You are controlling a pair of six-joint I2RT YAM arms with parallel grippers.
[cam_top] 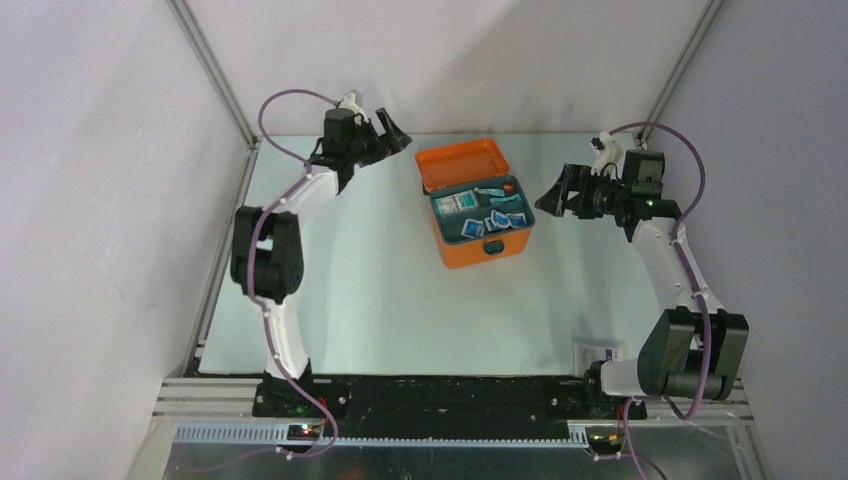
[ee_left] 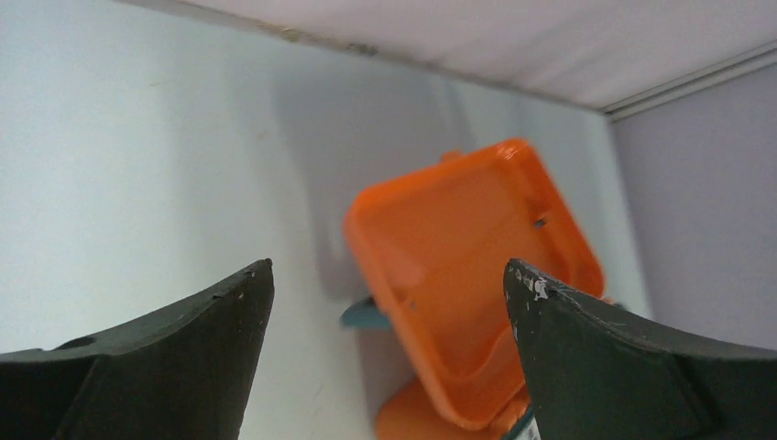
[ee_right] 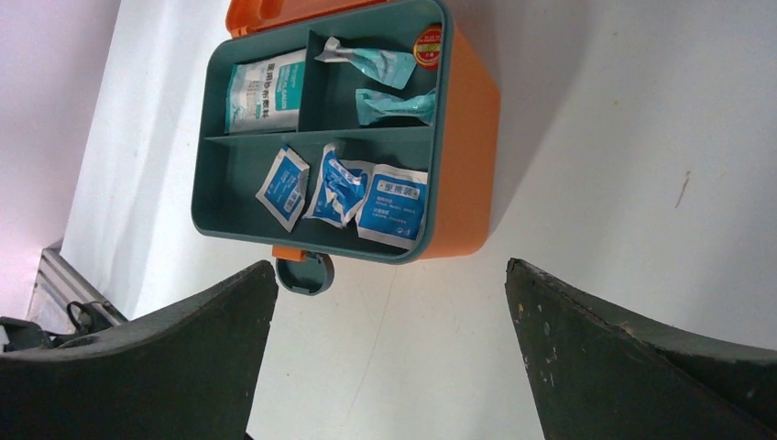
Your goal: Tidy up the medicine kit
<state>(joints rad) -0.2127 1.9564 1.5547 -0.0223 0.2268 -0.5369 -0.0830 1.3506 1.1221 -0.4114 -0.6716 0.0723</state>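
The medicine kit [cam_top: 475,205] sits toward the far middle of the surface [cam_top: 380,300]. Its lid [cam_top: 462,163] is thrown back on the far side and the teal tray [ee_right: 316,136] inside is exposed. In the tray, a flat white-and-teal pack [ee_right: 266,92] and two teal-wrapped pieces [ee_right: 389,84] fill the two hinge-side compartments. Four blue-and-white sachets [ee_right: 344,191] lie in the long compartment on the latch side. The left pincer [cam_top: 392,130] hovers off the kit's far-left corner, fingers spread and empty. The right pincer [cam_top: 555,195] hangs just right of the box, likewise spread with nothing between its fingers. With the supplies lying in the tray, packing looks finished and closing seems the step in hand. The next move likely calls for one pincer to get behind the lid's far edge and swing it over the tray. The other pincer would steady the box so that the small teal latch [ee_right: 305,273] can be pressed home.
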